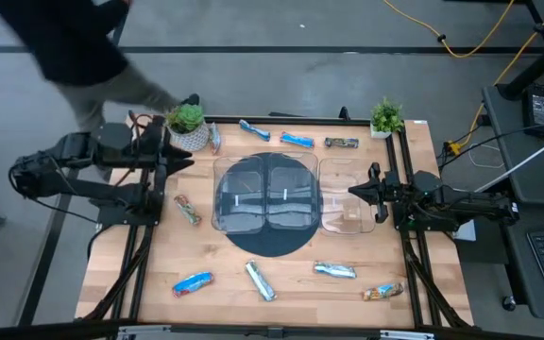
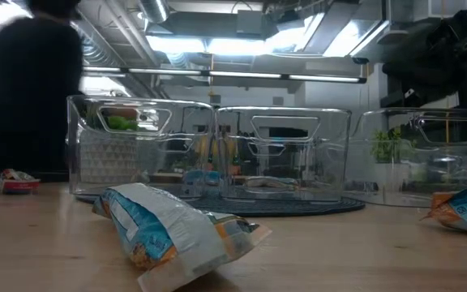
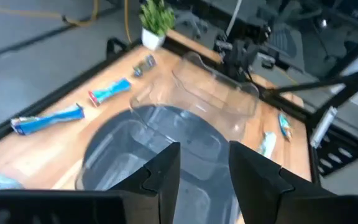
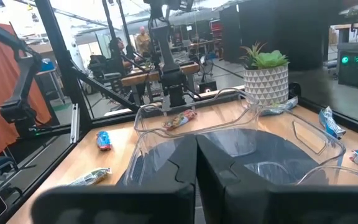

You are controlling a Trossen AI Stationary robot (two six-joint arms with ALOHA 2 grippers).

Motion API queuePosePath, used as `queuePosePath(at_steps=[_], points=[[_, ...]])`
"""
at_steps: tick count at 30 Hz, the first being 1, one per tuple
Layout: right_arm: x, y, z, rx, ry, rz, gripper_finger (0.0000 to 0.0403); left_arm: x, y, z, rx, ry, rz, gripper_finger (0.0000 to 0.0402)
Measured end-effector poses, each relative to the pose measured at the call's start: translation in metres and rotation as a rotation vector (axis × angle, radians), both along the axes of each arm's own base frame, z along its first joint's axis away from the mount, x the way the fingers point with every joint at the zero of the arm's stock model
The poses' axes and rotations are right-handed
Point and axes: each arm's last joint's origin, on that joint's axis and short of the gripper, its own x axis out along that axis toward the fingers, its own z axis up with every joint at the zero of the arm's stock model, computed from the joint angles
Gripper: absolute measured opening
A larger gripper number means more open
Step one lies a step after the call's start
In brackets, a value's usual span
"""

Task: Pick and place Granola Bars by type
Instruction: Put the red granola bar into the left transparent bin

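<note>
Nearest you, along the front edge of the table (image 1: pixel 281 316), four granola bars lie loose on the wood: a bright blue bar (image 1: pixel 193 282) at the front left, a silver-blue bar (image 1: pixel 260 280) just right of it and angled, another silver-blue bar (image 1: pixel 334 270) further right, and a tan-orange bar (image 1: pixel 383 292) near the front right corner. In the low view the angled one fills your foreground. Move up to mid-table and you find three clear trays: two of them (image 1: pixel 243 196) (image 1: pixel 294 195) side by side on a dark round mat (image 1: pixel 264 244), and a third tray (image 1: pixel 345 194) touching the mat's right side. A tan-orange bar (image 1: pixel 187 209) lies just left of the trays. Your left gripper (image 1: pixel 179 156) hangs at the left side of the table beside a potted plant (image 1: pixel 188 123), fingers (image 3: pixel 160 174) parted with a clear gap and holding nothing. Your right gripper (image 1: pixel 355 191) sits at the third tray's right wall, its fingers (image 4: pixel 173 165) pressed together with nothing between them. Along the far edge you have a silver-blue bar (image 1: pixel 214 139) beside the plant, then two bright blue bars (image 1: pixel 254 129) (image 1: pixel 297 140), then a dark brown bar (image 1: pixel 341 144), with a second potted plant (image 1: pixel 386 117) at the far right corner. Beyond the table's far left corner, a person (image 1: pixel 74 42) in dark clothing stands, blurred.
</note>
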Motion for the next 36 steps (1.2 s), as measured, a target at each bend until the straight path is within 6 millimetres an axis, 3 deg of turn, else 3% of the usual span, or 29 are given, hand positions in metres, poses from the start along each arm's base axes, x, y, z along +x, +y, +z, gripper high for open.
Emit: queuePosePath(at_steps=[4, 11, 16, 27, 36], points=[[0.0, 0.0, 0.0, 0.0, 0.0, 0.0, 0.0008, 0.004, -0.001, 0.001, -0.056, 0.063, -0.023, 0.0127], [0.0, 0.0, 0.0, 0.0, 0.0, 0.0, 0.0008, -0.002, -0.002, -0.019, -0.167, 0.306, 0.04, 0.0127], [0.0, 0.0, 0.0, 0.0, 0.001, 0.0, 0.0008, -0.003, -0.002, -0.044, -0.229, 0.467, 0.094, 0.0127], [0.0, 0.0, 0.0, 0.0, 0.001, 0.0, 0.0008, 0.004, -0.004, -0.105, -0.22, 0.708, -0.033, 0.0127], [0.0, 0.0, 0.0, 0.0, 0.002, 0.0, 0.0008, 0.005, -0.003, -0.147, -0.331, 0.797, 0.109, 0.0128]])
